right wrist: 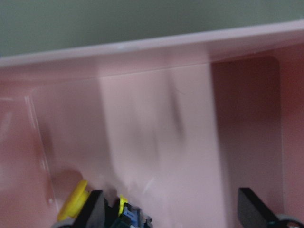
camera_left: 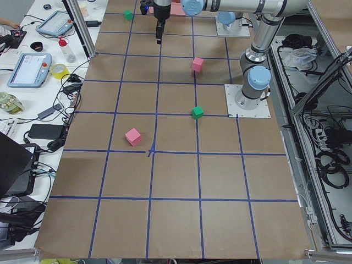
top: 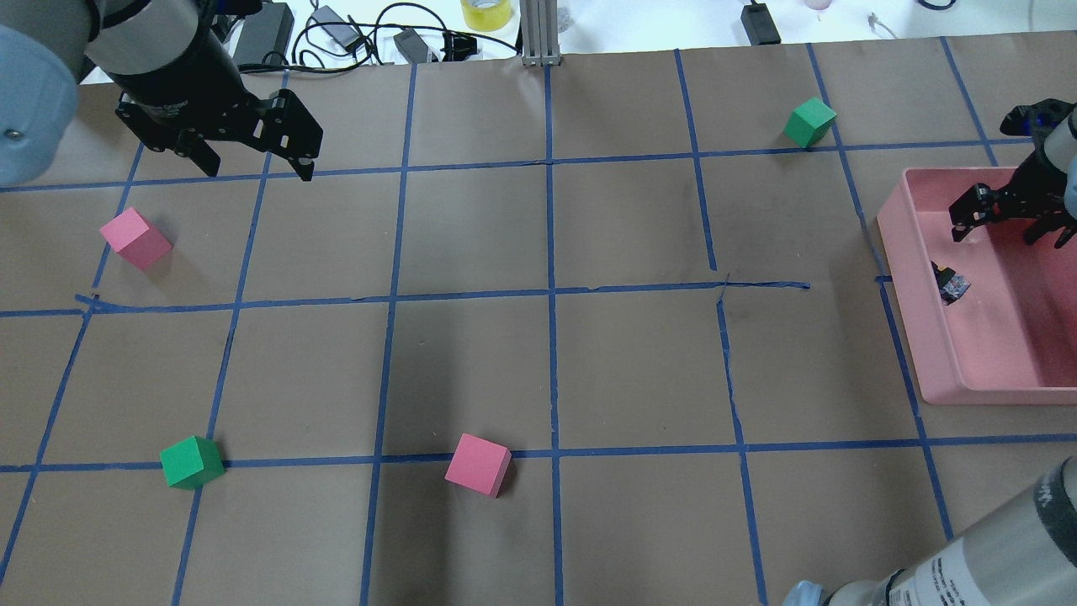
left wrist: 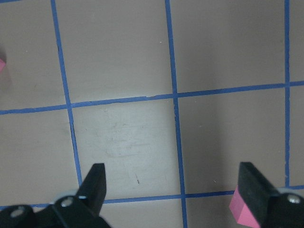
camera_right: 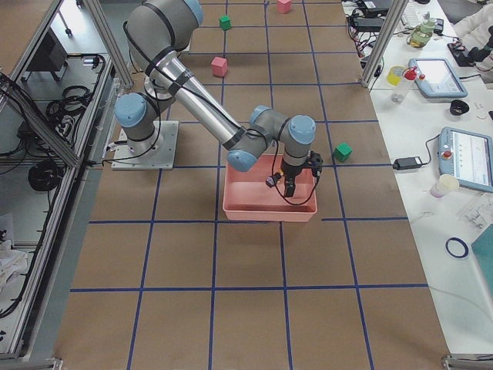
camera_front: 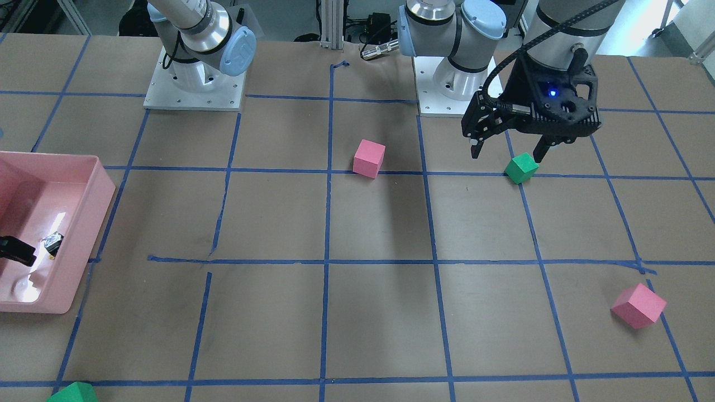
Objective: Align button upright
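**In the pink tray (top: 904, 311) — one button (top: 953, 286), not upright**

Item one: the button. It lies on the tray floor close to the wall nearest the table's middle. It is tipped over, with its yellow cap (right wrist: 73, 206) pointing sideways and the dark body beside it.

Item two: my right gripper (top: 994, 237). It is lowered inside the tray with the jaws spread wide and nothing between them. In my wrist view the button sits just beside one finger (right wrist: 95, 206); I cannot tell whether they touch.

Item three: my left gripper (top: 257, 168). It is likewise spread and empty, hanging above the brown, blue-taped table (top: 471, 236), well apart from the tray.

Item four: loose cubes on the table — two pink (top: 135, 238) (top: 478, 464) and two green (top: 191, 461) (top: 810, 122), all outside the tray.
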